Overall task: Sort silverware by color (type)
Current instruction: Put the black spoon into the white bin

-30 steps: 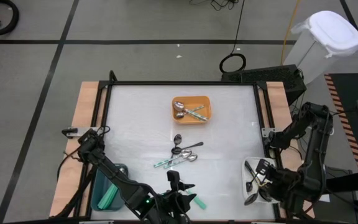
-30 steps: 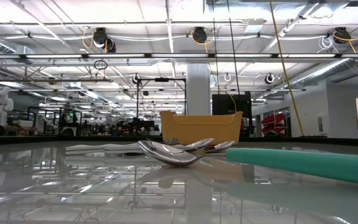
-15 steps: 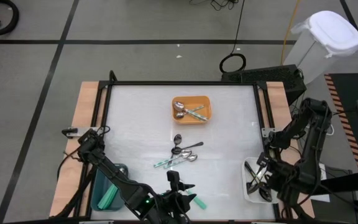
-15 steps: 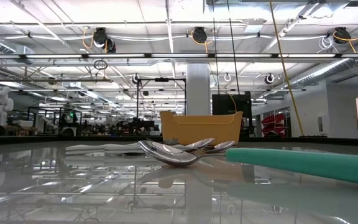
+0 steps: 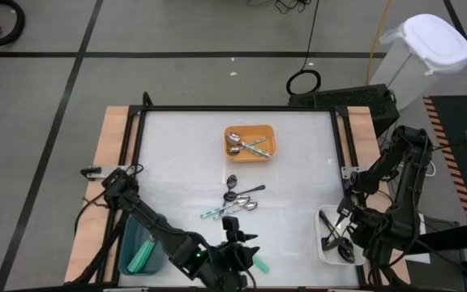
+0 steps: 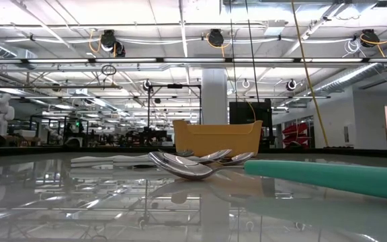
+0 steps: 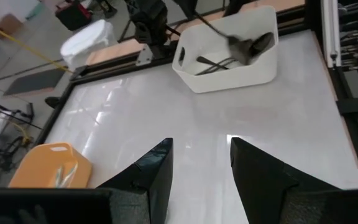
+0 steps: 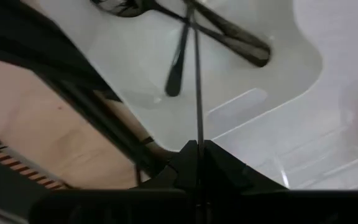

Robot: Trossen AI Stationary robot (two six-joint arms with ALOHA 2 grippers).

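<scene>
Right wrist view: right claw [image 8: 197, 149] apparently pinching black spoon [image 8: 197, 74], bowl cut off; left claw [image 7: 199, 163] spread.

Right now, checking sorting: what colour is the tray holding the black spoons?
White tray, clearest in the left wrist view.

Grey floor [image 5: 47, 81] crossed by dark lines surrounds the white worktop [image 5: 177, 154]; a white lidded bin [image 5: 416, 61] stands nearby, beneath ceiling pipes [image 6: 180, 60].

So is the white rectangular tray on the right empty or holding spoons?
Holding spoons: the white rectangular tray contains several black spoons, also visible in the right wrist view.
</scene>
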